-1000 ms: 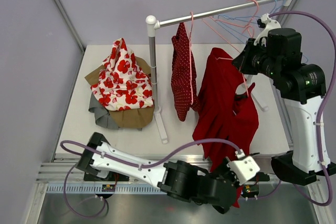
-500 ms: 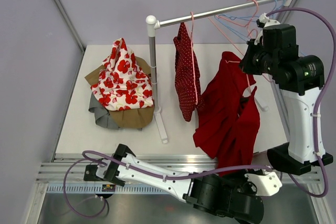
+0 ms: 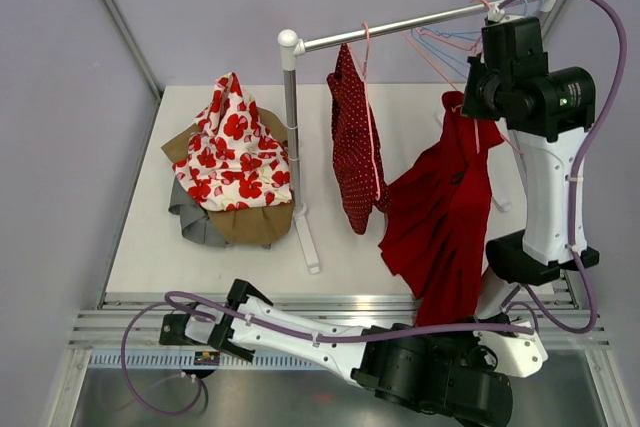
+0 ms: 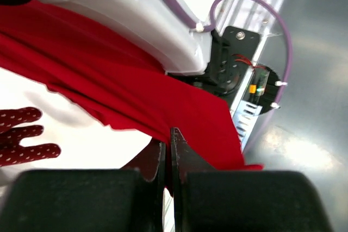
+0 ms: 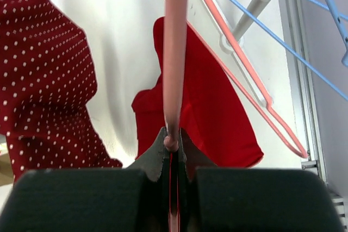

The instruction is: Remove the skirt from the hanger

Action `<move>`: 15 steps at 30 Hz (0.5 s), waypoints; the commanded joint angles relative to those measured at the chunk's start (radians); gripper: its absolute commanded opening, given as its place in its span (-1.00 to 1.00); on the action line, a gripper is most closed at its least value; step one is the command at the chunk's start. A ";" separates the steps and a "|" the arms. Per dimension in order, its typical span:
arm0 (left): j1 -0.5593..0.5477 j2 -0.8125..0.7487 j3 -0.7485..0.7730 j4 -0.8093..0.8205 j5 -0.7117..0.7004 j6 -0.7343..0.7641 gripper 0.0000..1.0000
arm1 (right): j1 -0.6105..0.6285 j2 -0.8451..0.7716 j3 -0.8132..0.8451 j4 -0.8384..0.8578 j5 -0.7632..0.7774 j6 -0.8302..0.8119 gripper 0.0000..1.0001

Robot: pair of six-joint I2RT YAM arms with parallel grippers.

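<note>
The plain red skirt (image 3: 440, 217) hangs stretched between my two grippers, right of the rack's middle. Its top is on a pink hanger (image 5: 175, 52), and my right gripper (image 5: 171, 139) is shut on that hanger's wire just below the rail, with red cloth (image 5: 212, 107) draped under it. My left gripper (image 4: 168, 139) is shut on the skirt's lower edge (image 4: 109, 80) past the table's near edge, close to the right arm's base. In the top view the cloth runs down to the left gripper (image 3: 470, 332).
A metal clothes rail (image 3: 400, 27) on a white post (image 3: 292, 137) crosses the back. A red polka-dot garment (image 3: 350, 157) hangs on it, and bare blue and pink hangers (image 3: 440, 42) sit further right. A pile of clothes (image 3: 230, 162) lies at the left.
My right gripper has moved the hanger right, closer to the rail. My left gripper has stayed nearly in place, holding the hem.
</note>
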 commanded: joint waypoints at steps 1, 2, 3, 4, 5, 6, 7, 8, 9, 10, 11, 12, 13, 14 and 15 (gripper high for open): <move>-0.280 0.037 -0.071 -0.095 0.413 -0.100 -1.00 | -0.022 0.101 0.102 0.718 0.193 0.018 -1.00; -0.301 0.000 -0.102 -0.097 0.408 -0.142 -1.00 | -0.025 0.119 0.111 0.721 0.189 0.021 -1.00; -0.314 -0.015 -0.128 -0.097 0.399 -0.162 -1.00 | -0.027 0.133 0.128 0.709 0.187 0.025 -1.00; -0.337 -0.028 -0.160 -0.098 0.398 -0.184 -1.00 | -0.027 0.148 0.169 0.699 0.190 0.024 -1.00; -0.349 -0.035 -0.156 -0.121 0.393 -0.225 -1.00 | -0.028 0.177 0.186 0.695 0.195 0.025 -1.00; -0.361 -0.035 -0.142 -0.141 0.381 -0.247 -1.00 | -0.028 0.188 0.202 0.684 0.210 0.025 -1.00; -0.390 -0.032 -0.105 -0.170 0.375 -0.270 -1.00 | -0.033 0.196 0.207 0.684 0.216 0.022 -1.00; -0.409 -0.029 -0.091 -0.236 0.367 -0.323 -1.00 | -0.036 0.203 0.204 0.687 0.221 0.022 -1.00; -0.426 -0.034 -0.090 -0.267 0.355 -0.356 -1.00 | -0.039 0.206 0.202 0.681 0.230 0.033 -1.00; -0.461 -0.038 -0.093 -0.297 0.349 -0.391 -1.00 | -0.048 0.208 0.196 0.676 0.223 0.039 -1.00; -0.475 -0.048 -0.115 -0.351 0.333 -0.478 -1.00 | -0.048 0.207 0.194 0.670 0.218 0.044 -1.00; -0.487 -0.078 -0.138 -0.367 0.291 -0.524 -1.00 | -0.048 0.200 0.194 0.652 0.203 0.059 -1.00; -0.498 -0.104 -0.175 -0.367 0.274 -0.563 -1.00 | -0.048 0.194 0.181 0.641 0.193 0.070 -1.00; -0.501 -0.127 -0.207 -0.356 0.252 -0.625 -1.00 | -0.048 0.164 0.165 0.630 0.181 0.080 -1.00; -0.501 -0.147 -0.262 -0.352 0.185 -0.655 -0.97 | -0.047 0.144 0.142 0.632 0.158 0.105 -1.00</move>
